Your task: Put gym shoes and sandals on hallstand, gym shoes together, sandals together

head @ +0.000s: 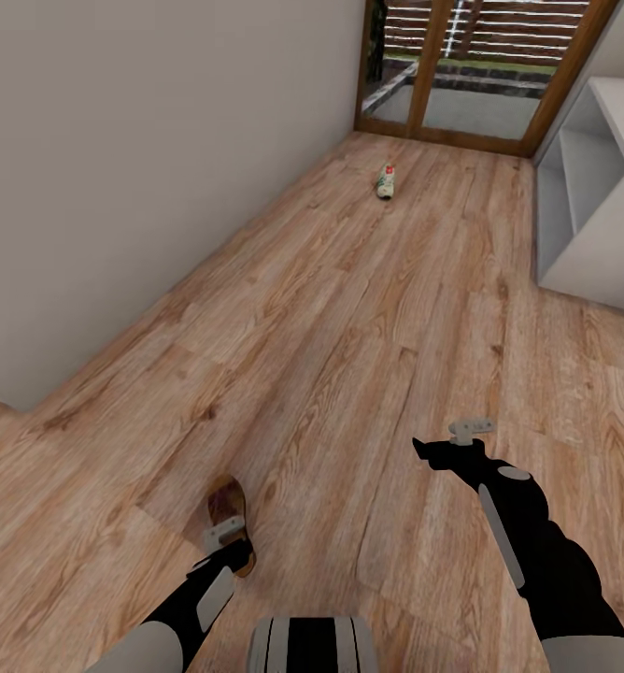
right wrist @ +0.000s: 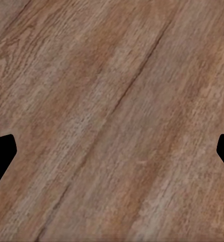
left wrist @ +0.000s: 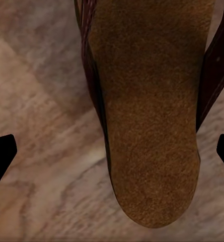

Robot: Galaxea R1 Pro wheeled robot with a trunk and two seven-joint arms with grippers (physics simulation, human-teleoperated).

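Observation:
One dark brown sandal [head: 225, 498] with a tan footbed lies on the corridor floor [head: 349, 327] near my base. My left gripper [head: 230, 550] hangs just over its near end and hides part of it. In the left wrist view the sandal [left wrist: 147, 126] lies between the widely spread fingertips of the left gripper [left wrist: 112, 151], which is open. One white gym shoe [head: 385, 180] with a red heel patch lies far down the corridor near the door. My right gripper [head: 443, 442] is open above bare floor [right wrist: 112, 101].
A grey wall [head: 116, 187] runs along the left. A wood-framed glass door [head: 471, 65] closes the far end. A pale white unit [head: 583, 215] with open compartments stands at the right; I cannot tell whether it is the hallstand.

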